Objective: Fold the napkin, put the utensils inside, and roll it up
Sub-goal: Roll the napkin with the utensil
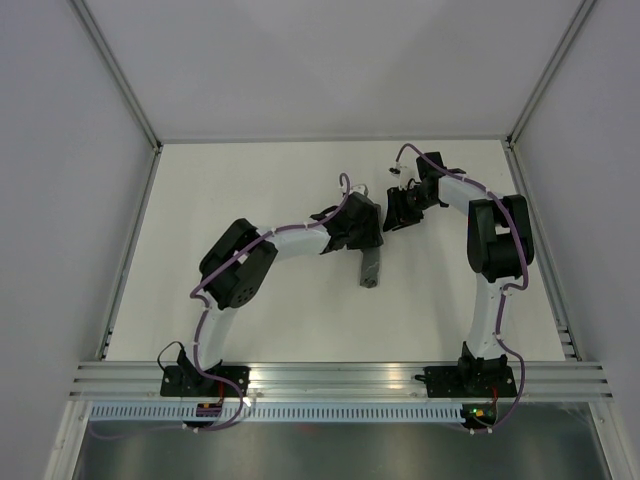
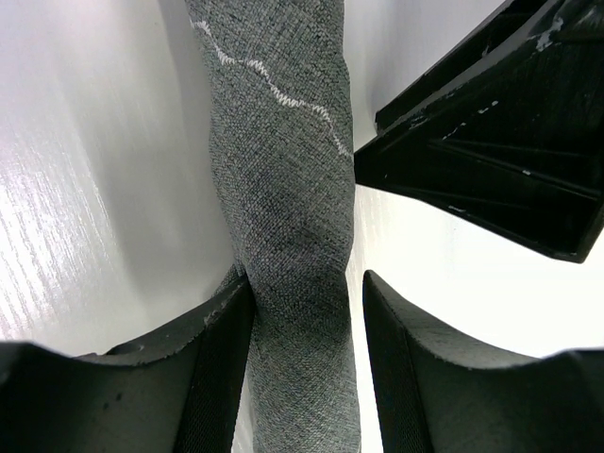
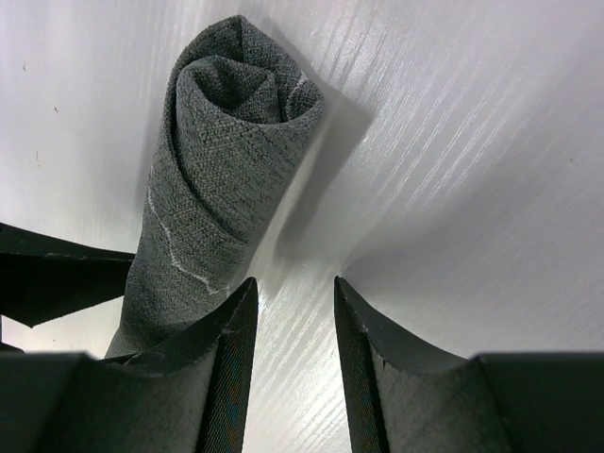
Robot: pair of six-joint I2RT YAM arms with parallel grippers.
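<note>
**At mid-surface: napkin rolled, both claws parted**

Between the fingers (image 2: 212, 377) of the left claw (image 2: 307, 283) the napkin (image 2: 283, 189) runs lengthwise as a grey roll. That claw stands partly open. One finger touches the cloth and the other shows a strip of white surface (image 2: 113, 189) beside it, so the claw straddles the roll without clamping it. The right claw (image 3: 294, 288) is also partly open, with nothing between its jaws. The roll lies just outside one of its fingers.

Judgement: rolling looks complete, and the step in hand is bringing the right claw to the roll to grip it. To do it well, the right claw should come astride the roll without dragging a finger along the cloth. The outer flap with its stitched line (image 2: 274, 85) lies exposed and could unwind. The right claw is well placed to steady the end if the flap lifts.

The views differ:
- **Right wrist view:** this one best shows the roll's end, a loose, uneven fold with a hollow in it. No utensil is visible there, and whether any sit inside cannot be told.
- **Left wrist view:** only this one shows the finger contact.
- **Top view:** only this one shows the roll's place, at mid-surface between the two arms and partly under the left claw.
</note>
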